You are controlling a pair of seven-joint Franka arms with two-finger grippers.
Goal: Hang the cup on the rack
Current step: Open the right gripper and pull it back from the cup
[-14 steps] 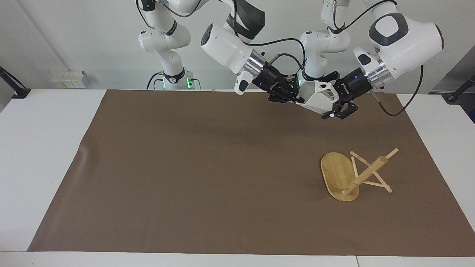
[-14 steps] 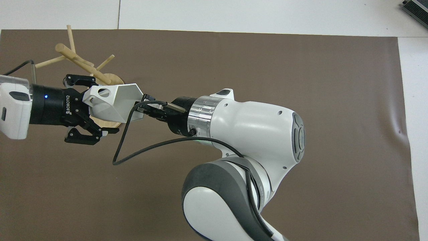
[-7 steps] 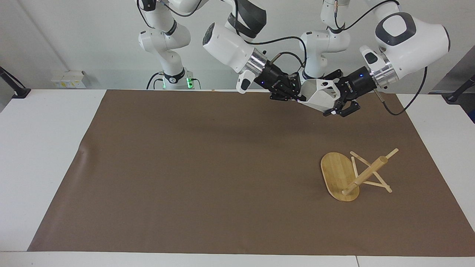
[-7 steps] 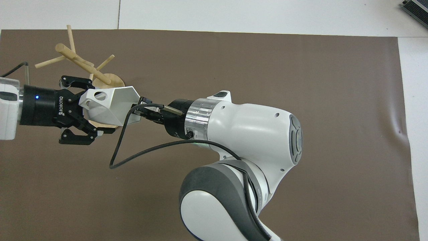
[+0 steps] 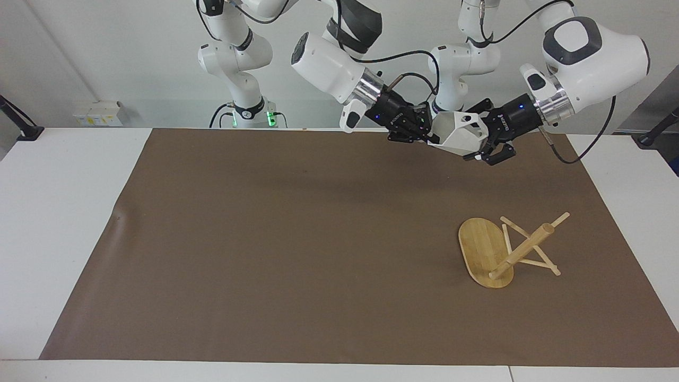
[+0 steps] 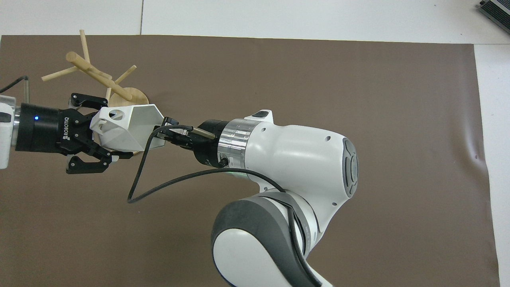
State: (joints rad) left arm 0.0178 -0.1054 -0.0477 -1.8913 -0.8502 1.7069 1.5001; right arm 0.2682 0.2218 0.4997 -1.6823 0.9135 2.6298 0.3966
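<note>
Cup point(image 5: 457, 133), clamped between left gripper point(image 5: 484, 142) and right gripper point(image 5: 423, 133) above rack point(image 5: 504, 249), could twist loose if either pulls early.

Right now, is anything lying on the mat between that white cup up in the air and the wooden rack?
No. The facing view shows only bare brown mat between the cup and rack.

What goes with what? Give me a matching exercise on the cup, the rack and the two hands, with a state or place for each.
1. cup
2. rack
3. left hand
4. right hand

a. stands on the brown mat
b. clamped on the handle end
c. in the air between both hands
d. clamped on the rim end

Pairs: 1-c, 2-a, 3-b, 4-d
</note>
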